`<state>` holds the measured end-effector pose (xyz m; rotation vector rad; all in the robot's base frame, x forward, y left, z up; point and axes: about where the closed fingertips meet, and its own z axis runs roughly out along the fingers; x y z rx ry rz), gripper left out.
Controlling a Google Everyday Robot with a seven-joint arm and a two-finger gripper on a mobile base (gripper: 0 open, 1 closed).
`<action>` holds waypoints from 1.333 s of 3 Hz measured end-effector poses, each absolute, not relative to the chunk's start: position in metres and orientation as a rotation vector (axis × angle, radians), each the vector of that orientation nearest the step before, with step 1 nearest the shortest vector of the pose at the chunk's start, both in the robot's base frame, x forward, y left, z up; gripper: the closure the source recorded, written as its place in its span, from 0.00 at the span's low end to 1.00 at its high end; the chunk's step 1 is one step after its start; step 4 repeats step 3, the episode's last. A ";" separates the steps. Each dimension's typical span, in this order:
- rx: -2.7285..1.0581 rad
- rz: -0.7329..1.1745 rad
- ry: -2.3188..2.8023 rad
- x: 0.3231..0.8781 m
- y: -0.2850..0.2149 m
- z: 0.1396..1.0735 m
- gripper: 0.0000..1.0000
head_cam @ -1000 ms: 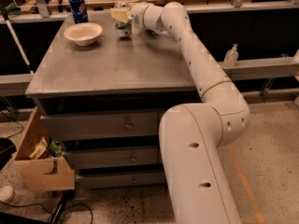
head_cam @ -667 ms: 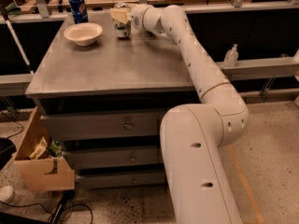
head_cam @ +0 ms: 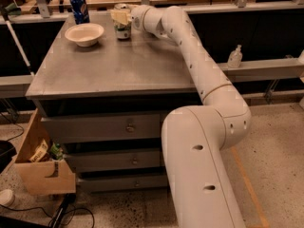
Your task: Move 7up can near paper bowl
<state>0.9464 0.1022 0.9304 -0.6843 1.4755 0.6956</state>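
The 7up can (head_cam: 123, 30) stands upright on the grey table (head_cam: 114, 65) near its far edge, just right of the paper bowl (head_cam: 84, 33), with a small gap between them. My gripper (head_cam: 121, 17) reaches in from the right at the end of the long white arm (head_cam: 190, 46). Its pale fingers (head_cam: 119, 17) are opening around the upper part of the can. The can's silver top shows above the fingers.
A dark blue can (head_cam: 79, 8) stands behind the bowl at the table's back left. The table has drawers (head_cam: 128, 127) below. A cardboard box (head_cam: 40, 167) sits on the floor to the left. A clear bottle (head_cam: 234, 57) stands on a ledge to the right.
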 end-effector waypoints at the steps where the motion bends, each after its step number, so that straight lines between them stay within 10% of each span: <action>1: -0.687 0.699 1.476 0.946 0.106 0.929 0.38; 3: -0.692 0.706 1.477 0.946 0.112 0.927 0.00; 4: -0.692 0.706 1.477 0.946 0.112 0.927 0.00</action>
